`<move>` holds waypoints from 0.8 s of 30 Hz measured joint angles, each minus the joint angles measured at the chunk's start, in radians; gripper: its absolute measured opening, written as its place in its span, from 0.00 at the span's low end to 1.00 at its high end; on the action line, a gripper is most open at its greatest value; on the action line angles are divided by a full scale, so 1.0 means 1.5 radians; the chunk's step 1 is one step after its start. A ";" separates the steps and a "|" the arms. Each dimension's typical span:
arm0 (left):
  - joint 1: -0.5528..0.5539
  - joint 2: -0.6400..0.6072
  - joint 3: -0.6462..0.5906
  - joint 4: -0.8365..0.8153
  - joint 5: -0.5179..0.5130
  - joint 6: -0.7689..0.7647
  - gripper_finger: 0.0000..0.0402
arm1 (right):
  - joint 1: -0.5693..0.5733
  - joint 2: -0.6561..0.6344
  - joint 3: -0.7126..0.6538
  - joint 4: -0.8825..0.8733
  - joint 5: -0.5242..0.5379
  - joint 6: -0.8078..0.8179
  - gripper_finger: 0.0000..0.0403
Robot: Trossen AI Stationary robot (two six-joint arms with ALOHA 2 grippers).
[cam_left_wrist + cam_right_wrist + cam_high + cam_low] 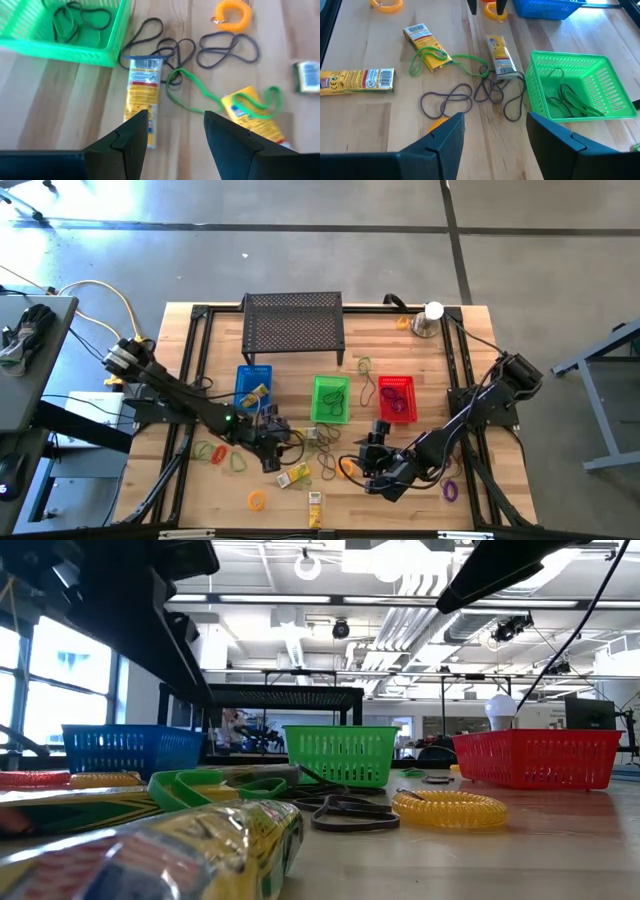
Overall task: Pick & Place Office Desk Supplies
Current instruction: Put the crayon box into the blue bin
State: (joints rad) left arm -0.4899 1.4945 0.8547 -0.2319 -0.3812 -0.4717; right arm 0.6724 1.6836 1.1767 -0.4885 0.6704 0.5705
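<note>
The supplies lie loose on the wooden table in front of the baskets. The left wrist view shows a yellow pack [142, 92], a green loop [197, 95], a second yellow pack [252, 117], dark loops [220, 47] and an orange coil [232, 15]. My left gripper [175, 132] [270, 448] is open above the first yellow pack's near end. My right gripper [495, 135] [375, 468] is open over tangled dark loops [450, 100], and an orange coil [436, 125] peeks out from under one finger. More yellow packs [427, 40] [357, 80] lie beyond.
Blue basket [253, 387], green basket [331, 398] and red basket [396, 398] stand in a row mid-table. A black mesh rack [293, 325] and a silver cup with a white ball [430, 320] stand farther back. More loops [238, 460] and an orange coil [258, 500] lie at the near left.
</note>
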 joint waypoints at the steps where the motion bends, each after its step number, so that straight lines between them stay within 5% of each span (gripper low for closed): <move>1: 0.002 0.005 0.000 0.000 -0.003 0.011 0.46 | 0.000 0.000 0.000 0.001 0.000 0.000 0.50; 14: 0.058 0.077 0.001 0.013 -0.009 0.072 0.46 | 0.001 0.000 0.000 0.019 -0.014 0.006 0.50; 24: 0.075 0.093 0.001 0.040 0.056 0.120 0.46 | 0.001 0.006 -0.001 0.024 -0.012 0.000 0.50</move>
State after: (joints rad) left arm -0.3771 1.6337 0.8555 -0.1715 -0.2977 -0.2916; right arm 0.6739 1.6920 1.1759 -0.4522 0.6521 0.5708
